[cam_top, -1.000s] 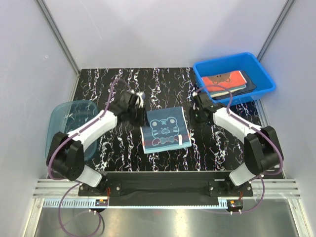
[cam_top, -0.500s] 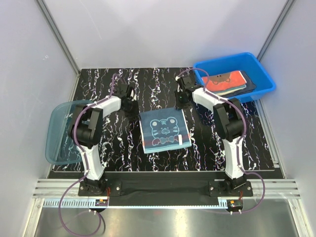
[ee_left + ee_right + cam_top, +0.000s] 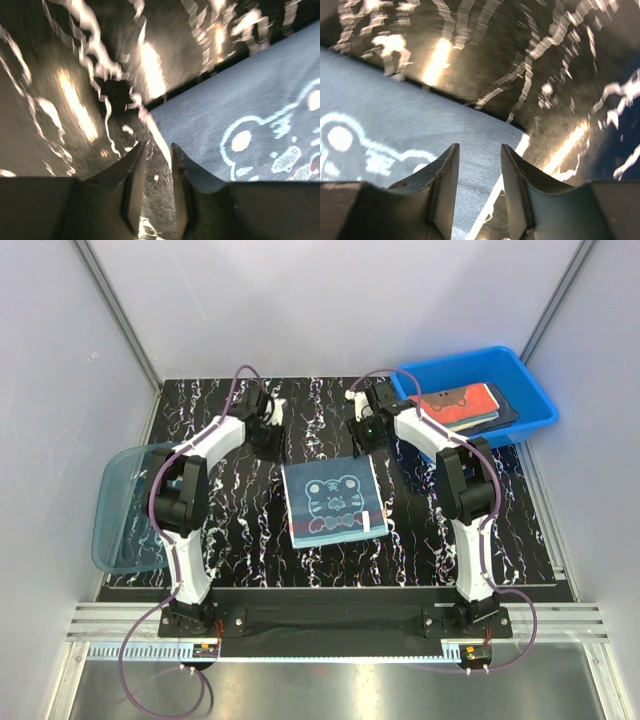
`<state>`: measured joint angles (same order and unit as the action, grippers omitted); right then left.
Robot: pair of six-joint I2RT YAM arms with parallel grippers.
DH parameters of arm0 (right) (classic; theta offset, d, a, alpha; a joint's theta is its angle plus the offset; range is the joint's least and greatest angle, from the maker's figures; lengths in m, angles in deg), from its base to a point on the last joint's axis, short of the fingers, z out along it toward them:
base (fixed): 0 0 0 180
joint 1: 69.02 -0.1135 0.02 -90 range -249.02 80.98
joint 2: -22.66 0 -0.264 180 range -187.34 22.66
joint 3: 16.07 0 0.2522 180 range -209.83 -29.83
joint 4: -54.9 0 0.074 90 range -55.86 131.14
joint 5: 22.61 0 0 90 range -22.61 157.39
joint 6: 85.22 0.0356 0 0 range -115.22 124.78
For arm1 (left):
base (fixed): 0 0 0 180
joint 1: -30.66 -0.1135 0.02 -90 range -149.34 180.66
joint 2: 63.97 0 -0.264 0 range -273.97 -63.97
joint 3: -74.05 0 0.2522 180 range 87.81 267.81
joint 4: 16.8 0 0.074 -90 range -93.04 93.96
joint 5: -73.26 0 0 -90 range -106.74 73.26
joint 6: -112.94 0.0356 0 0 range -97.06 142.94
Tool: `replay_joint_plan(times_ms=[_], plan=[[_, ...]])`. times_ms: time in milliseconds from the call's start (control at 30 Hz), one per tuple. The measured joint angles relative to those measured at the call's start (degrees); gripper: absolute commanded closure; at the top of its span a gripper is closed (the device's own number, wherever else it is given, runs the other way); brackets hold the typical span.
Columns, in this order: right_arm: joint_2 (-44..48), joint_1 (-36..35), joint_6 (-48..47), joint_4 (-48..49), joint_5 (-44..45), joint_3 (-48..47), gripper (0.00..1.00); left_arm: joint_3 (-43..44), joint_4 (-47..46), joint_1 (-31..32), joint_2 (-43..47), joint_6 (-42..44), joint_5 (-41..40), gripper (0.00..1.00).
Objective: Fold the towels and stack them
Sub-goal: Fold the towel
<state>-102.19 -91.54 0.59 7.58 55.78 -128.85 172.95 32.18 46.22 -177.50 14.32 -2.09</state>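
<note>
The slate-blue bear towel (image 3: pixel 335 502) lay flat on the marbled table (image 3: pixel 420 530). The left gripper (image 3: pixel 157 147) hung at its far-left corner, fingers slightly apart over bare table, holding nothing. The right gripper (image 3: pixel 479 147) hung above its far-right corner, fingers spread, seemingly clear of the cloth. Farther right of that towel, a blue bin (image 3: pixel 545 410) held a red towel (image 3: pixel 455 402).
</note>
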Motion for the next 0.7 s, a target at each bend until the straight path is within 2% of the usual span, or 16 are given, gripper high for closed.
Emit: replay_joint_plan(times_ms=[233,433,700], plan=[[-1.1,1.2,-14.3,-8.1,-9.0,-7.8,0.49,5.6,1.4,-0.1,-4.5,10.2,4.3,0.64],[-8.9,5.5,-23.8,-18.2,-16.7,-22.2,0.47,8.6,3.8,-0.3,-9.9,13.8,7.5,0.63],[-18.2,7.7,-30.5,-28.2,-21.4,-29.0,0.48,13.0,6.5,-1.1,-12.9,16.8,7.3,0.66]])
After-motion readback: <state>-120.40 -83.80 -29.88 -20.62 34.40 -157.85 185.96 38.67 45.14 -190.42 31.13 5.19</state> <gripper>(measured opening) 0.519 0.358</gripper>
